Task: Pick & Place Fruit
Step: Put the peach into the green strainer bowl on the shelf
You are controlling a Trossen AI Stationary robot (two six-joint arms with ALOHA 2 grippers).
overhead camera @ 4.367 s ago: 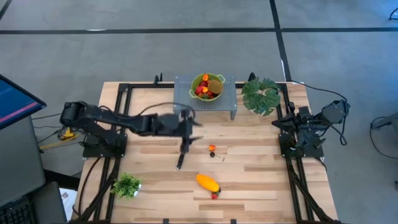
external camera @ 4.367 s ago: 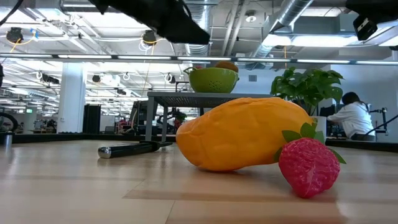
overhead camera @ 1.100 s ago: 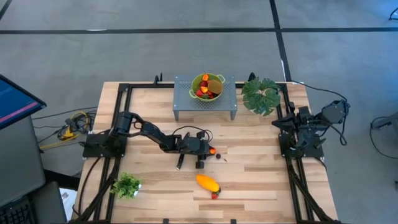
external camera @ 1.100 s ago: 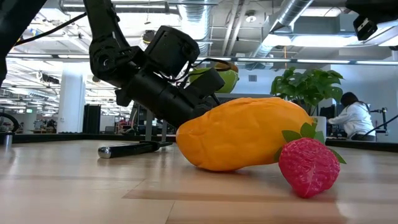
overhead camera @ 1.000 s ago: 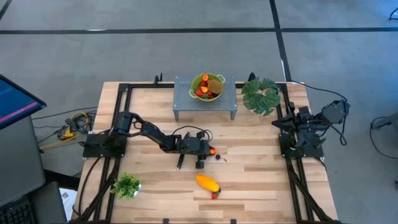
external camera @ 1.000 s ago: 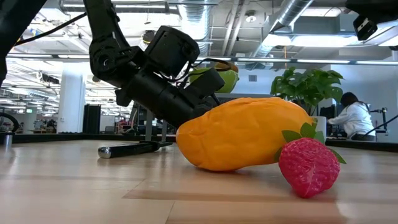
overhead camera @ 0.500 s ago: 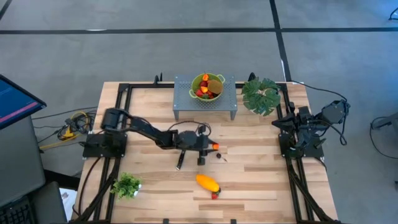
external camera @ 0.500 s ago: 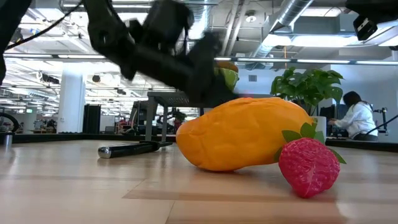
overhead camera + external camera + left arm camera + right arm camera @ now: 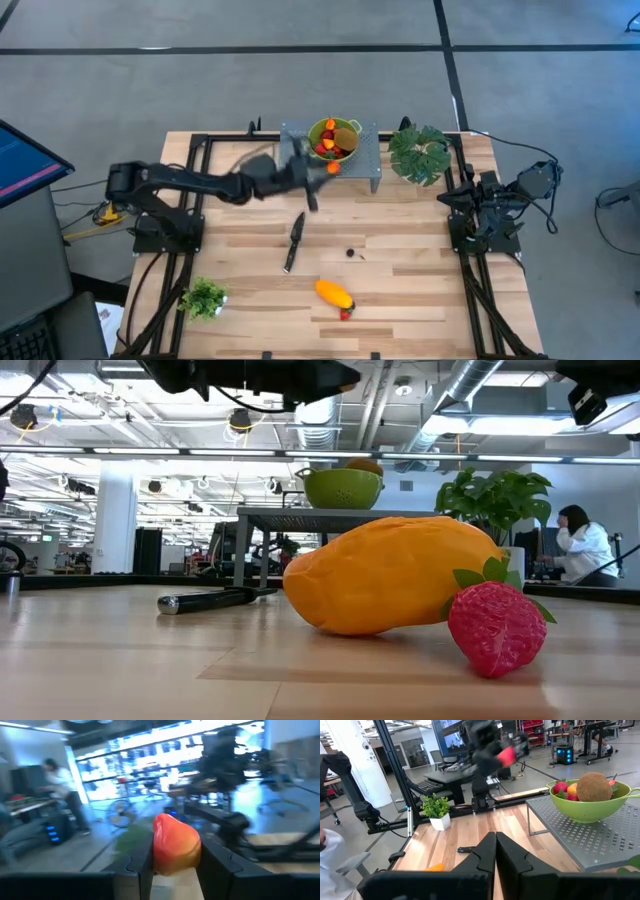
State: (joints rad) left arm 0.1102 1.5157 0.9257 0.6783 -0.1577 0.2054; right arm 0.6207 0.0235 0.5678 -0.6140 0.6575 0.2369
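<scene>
My left gripper (image 9: pixel 326 168) is raised above the table beside the grey stand, just short of the green bowl (image 9: pixel 333 139), and is shut on a small red-orange fruit (image 9: pixel 176 844). The bowl holds a brown coconut (image 9: pixel 594 786), strawberries and orange pieces. On the table lie a long yellow-orange fruit (image 9: pixel 333 293) with a strawberry (image 9: pixel 345 314) against it, and a small dark ball (image 9: pixel 350 252). My right gripper (image 9: pixel 495 846) waits shut at the table's right side. My left gripper pinches the red-orange fruit (image 9: pixel 176 865) between its two fingers (image 9: pixel 142 865), one on each flank at its lower half. The fruit is lifted clear of the table and its upper half stands out beyond the fingertips.
A black-handled knife (image 9: pixel 293 240) lies on the table near the middle. The grey perforated stand (image 9: pixel 365 160) carries the bowl at the far edge. A leafy plant (image 9: pixel 420 152) stands to the stand's right, a small one (image 9: pixel 204 297) at the near left. A person (image 9: pixel 583 550) sits beyond the table.
My left gripper, shut on the red-orange fruit down at the table's middle, has risen and swung toward the far edge, carrying the fruit clear of the table up to the stand beside the bowl. The dark ball has stayed on the table.
</scene>
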